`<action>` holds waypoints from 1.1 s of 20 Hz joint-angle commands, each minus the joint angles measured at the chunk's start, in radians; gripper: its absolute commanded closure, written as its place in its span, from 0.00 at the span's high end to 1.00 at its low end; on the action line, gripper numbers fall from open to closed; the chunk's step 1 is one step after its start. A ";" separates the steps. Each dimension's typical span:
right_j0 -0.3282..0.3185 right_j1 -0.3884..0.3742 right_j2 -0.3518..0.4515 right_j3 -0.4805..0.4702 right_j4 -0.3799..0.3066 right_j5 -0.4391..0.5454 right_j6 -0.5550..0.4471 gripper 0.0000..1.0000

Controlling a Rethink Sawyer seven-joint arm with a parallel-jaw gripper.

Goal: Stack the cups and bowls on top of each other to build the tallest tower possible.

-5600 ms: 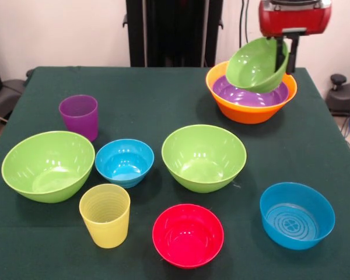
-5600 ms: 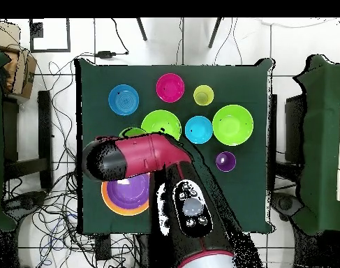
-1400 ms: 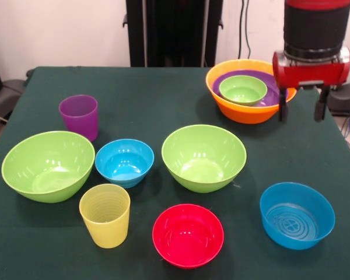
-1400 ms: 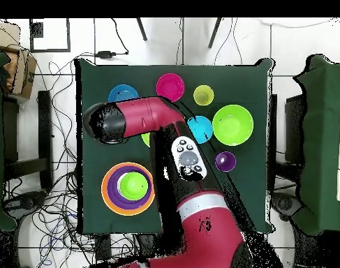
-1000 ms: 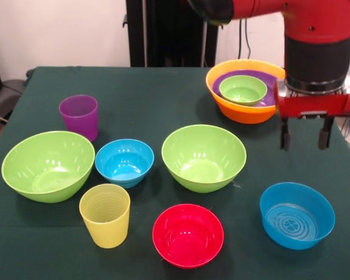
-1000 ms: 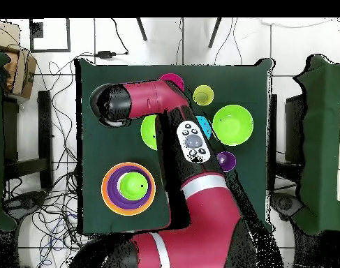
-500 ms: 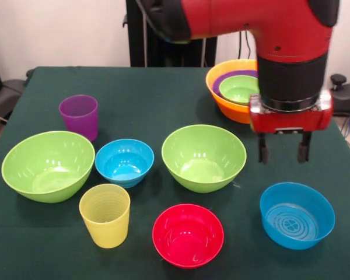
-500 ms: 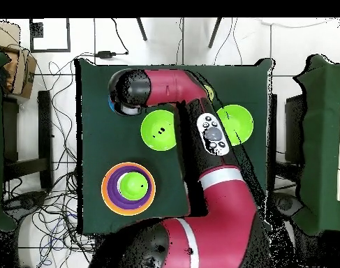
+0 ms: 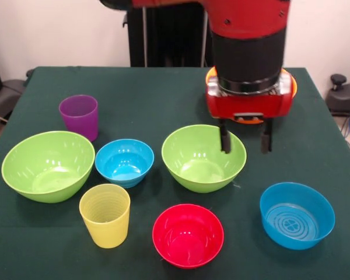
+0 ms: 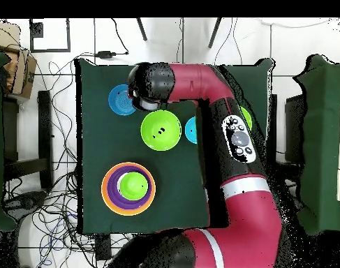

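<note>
1. The gripper hangs over the right rim of the middle lime green bowl, its two dark fingers spread apart with nothing between them. One finger hangs over the bowl's rim and the other outside it, over the green tablecloth.
2. The arm's red and black wrist stands in front of the tower in the front view, so only slivers of the orange bowl show at either side of it.
3. From above the tower is plain: the orange bowl at the bottom, a shallow purple bowl nested inside it, and a small lime green bowl sitting in the purple one. All three open upward.
4. The tower sits near the table corner by the robot's base in the overhead view, well apart from the loose pieces.
5. Across the front of the table stand a large lime green bowl, a small blue bowl, the middle lime green bowl and a wider blue bowl with a moulded pattern in its floor. All are upright with mouths up.
6. A pink-red bowl sits at the near edge, between the yellow cup and the wider blue bowl.
7. The ribbed pale yellow cup stands upright just in front of the small blue bowl, its long axis vertical.
8. The translucent purple cup stands upright behind the large lime green bowl, also vertical and mouth up.
9. In the overhead view the arm covers much of the table's right half, hiding the cups and several bowls.
</note>
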 commanded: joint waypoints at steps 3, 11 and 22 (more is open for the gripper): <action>-0.057 -0.014 0.068 0.084 -0.098 0.041 -0.349 1.00; -0.085 0.004 0.082 0.156 -0.136 -0.075 -0.321 1.00; -0.124 -0.011 0.110 0.233 -0.184 -0.138 -0.280 1.00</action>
